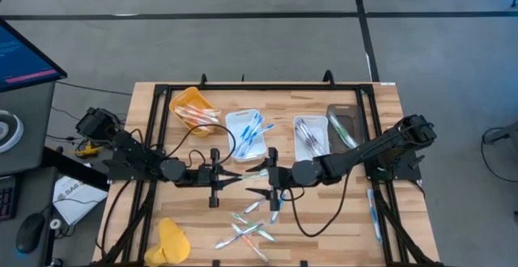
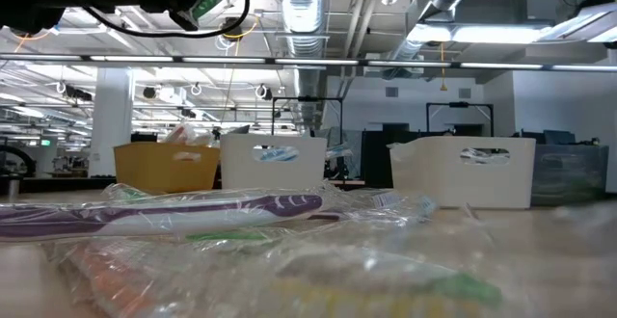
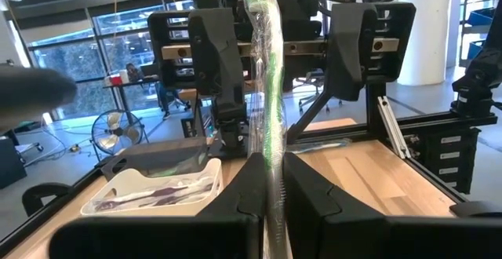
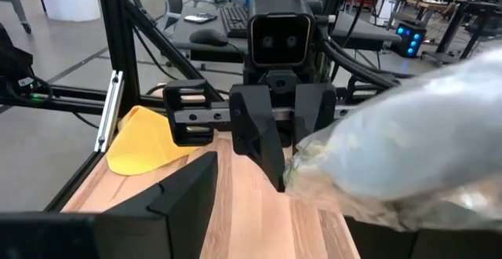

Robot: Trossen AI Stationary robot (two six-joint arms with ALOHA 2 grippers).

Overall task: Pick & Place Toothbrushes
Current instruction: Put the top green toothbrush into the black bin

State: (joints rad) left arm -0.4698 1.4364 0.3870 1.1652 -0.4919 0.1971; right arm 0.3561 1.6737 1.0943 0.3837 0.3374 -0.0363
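Observation:
A green toothbrush in clear wrap (image 1: 256,172) hangs in the air between my two grippers at the table's middle. My left gripper (image 1: 235,178) comes from the left and is shut on it. My right gripper (image 1: 261,182) faces it from the right and is open. In the left wrist view its fingers (image 3: 216,63) stand wide on either side of the toothbrush's far part (image 3: 263,47). Several more wrapped toothbrushes (image 1: 247,228) lie loose on the near part of the table. In the low view they (image 2: 193,212) fill the foreground. My left gripper pinches the wrapped green toothbrush between its two fingers near one end (image 3: 271,173). It comes level from the table's left. The toothbrush is lifted clear of the table and sticks out ahead of the fingers toward my right gripper (image 3: 286,55).
A row of trays sits at the far side: a yellow one (image 1: 193,109), a white one holding blue toothbrushes (image 1: 245,131), a white one holding purple ones (image 1: 312,135) and a dark one (image 1: 343,124). A yellow cloth (image 1: 171,239) lies near left. One toothbrush (image 1: 374,212) lies by the right rail.

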